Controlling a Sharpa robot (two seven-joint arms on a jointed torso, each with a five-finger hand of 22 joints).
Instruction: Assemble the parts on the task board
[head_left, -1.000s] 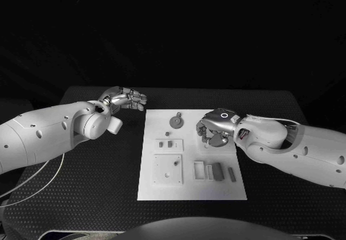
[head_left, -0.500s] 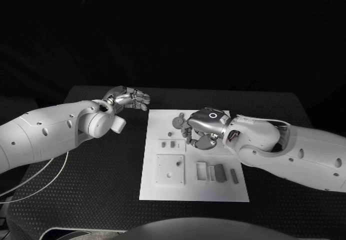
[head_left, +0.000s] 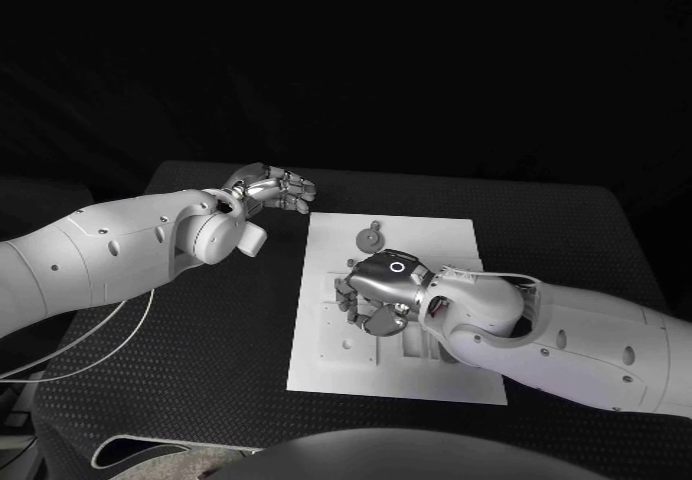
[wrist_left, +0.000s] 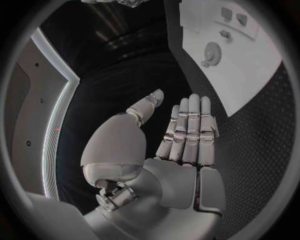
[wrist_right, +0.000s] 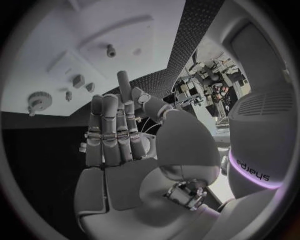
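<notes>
- The task board (head_left: 418, 235) lies in the middle of the black table (head_left: 202, 330), its long axis running away from the robot, tilted slightly in the head view.
- Near the board's far end lies a round gear-like part (head_left: 369, 238), flat on the plate; the left wrist view shows the same part (wrist_left: 212, 51) with toothed edge, and two small parts (wrist_left: 226, 13) in a raised block beyond it.
- The right hand (head_left: 378, 295) hovers over the middle of the board, palm down, covering the parts beneath it in the head view.
- The right wrist view shows that hand (wrist_right: 115, 135) with fingers straight and close together, and a grey peg held between thumb and fingers, sticking up past the fingertips, though whether a fingertip touches the board I cannot tell.
- Past those fingers the right wrist view shows a square block with a small peg (wrist_right: 111, 50) standing in it, and two small parts (wrist_right: 78, 80) side by side near the gear.
- The left hand (head_left: 271, 190) hangs over the table just off the board's far left corner, apart from it.
- In the left wrist view the left hand (wrist_left: 181, 135) is flat, fingers extended side by side, thumb spread, holding nothing.
</notes>
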